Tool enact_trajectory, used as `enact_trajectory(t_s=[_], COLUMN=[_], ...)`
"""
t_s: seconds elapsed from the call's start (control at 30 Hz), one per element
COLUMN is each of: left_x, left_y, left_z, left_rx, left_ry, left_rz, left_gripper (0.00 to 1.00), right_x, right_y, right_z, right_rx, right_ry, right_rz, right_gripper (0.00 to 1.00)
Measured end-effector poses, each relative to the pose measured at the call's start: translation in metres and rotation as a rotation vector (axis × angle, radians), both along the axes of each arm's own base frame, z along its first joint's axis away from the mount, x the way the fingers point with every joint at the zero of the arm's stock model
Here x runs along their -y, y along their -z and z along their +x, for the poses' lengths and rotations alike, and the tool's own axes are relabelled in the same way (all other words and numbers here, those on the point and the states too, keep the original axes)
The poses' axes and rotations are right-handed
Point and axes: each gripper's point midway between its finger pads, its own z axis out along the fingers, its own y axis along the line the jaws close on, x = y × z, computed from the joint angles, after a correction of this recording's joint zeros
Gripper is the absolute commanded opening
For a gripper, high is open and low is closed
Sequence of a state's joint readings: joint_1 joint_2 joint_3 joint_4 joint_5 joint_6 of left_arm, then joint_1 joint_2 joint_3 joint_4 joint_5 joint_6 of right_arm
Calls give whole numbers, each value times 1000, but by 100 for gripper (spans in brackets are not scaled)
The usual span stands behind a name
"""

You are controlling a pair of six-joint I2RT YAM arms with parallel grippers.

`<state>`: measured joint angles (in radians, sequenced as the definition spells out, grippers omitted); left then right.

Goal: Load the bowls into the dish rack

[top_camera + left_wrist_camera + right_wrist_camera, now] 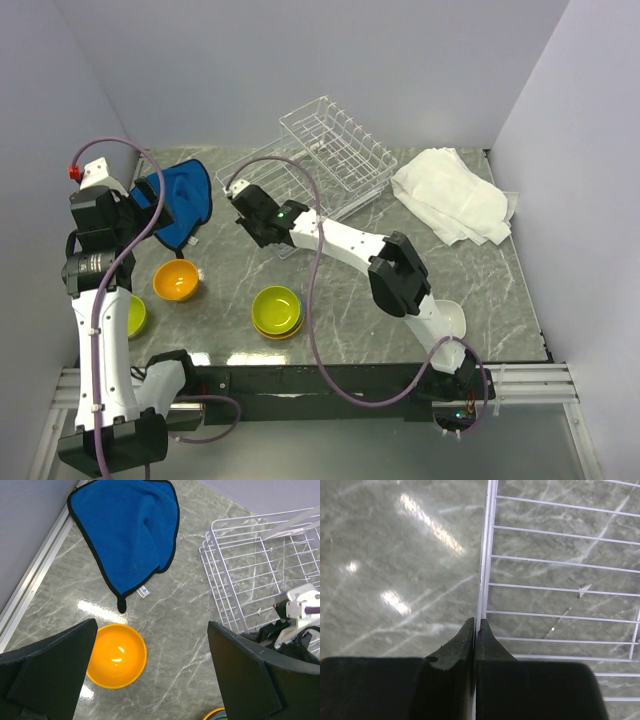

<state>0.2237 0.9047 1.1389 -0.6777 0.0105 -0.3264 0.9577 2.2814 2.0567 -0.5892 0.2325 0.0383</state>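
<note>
Top external view, from the near edge outward: a lime green bowl (136, 316) lies at the near left of the bench (340, 310), half hidden behind the left arm. Toward the middle, a second lime green bowl (277, 307) sits on top of another, of which only the rim shows. At the near right, a pale bowl (447, 318) peeks out from behind the right arm. A little farther back on the left, the orange bowl (176, 280) stands upright and alone. All of these bowls rest on the bench surface.

In the left wrist view, the left pincer (151, 625) hangs above the bench with its fingers wide apart and nothing between them. The orange bowl lies below it, by the left finger.

The right arm reaches across the middle of the bench to the near left edge of the dish rack (352, 160). In the right wrist view, the right pincer (475, 625) has its fingers pressed together on the rim wire of the rack's flat tray, with the wire running straight between the tips.

Farther back, a blue cloth (185, 205) lies crumpled to the left of the rack. The rack's raised section of upright dividers stands toward the back wall. A white cloth (450, 195) lies on the far right, apart from the rack.
</note>
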Motion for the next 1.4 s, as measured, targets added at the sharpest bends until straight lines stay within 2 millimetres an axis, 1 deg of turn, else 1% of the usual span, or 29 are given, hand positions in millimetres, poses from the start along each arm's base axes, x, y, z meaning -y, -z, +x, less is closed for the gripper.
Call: enact_trajectory(t_s=[0.1, 0.23, 0.33, 0.47, 0.7, 0.8, 0.93, 1.13, 1.23, 1.4], left_x=[1, 3, 5, 8, 14, 16, 21, 31, 34, 37], left_y=[-1, -2, -3, 3, 13, 15, 18, 23, 26, 29], left_z=[-1, -2, -3, -4, -5, -5, -5, -6, -8, -8], left_rx=[4, 12, 19, 13, -3, -4, -9, -14, -16, -18], left_ry=[5, 16, 25, 41, 78, 90, 124, 194, 211, 227], left_rz=[1, 1, 2, -3, -5, -8, -7, -9, -14, -21], left_gripper=[99, 100, 99, 99, 99, 99, 99, 99, 99, 99], right_x=[11, 42, 62, 89, 126, 140, 166, 208, 227, 249], right_y=[1, 2, 4, 5, 5, 5, 4, 2, 4, 3], right_z=[-7, -22, -31, -40, -48, -47, -39, -18, -11, -7], right_rx=[-2, 1, 7, 30, 99, 118, 130, 82, 69, 77], right_ry=[-32, -93, -147, -220, -361, -426, -497, -559, -596, -638], right_rz=[-33, -103, -140, -197, -286, -310, -351, -414, -454, -500], right_gripper=[0, 0, 0, 0, 0, 0, 0, 0, 0, 0])
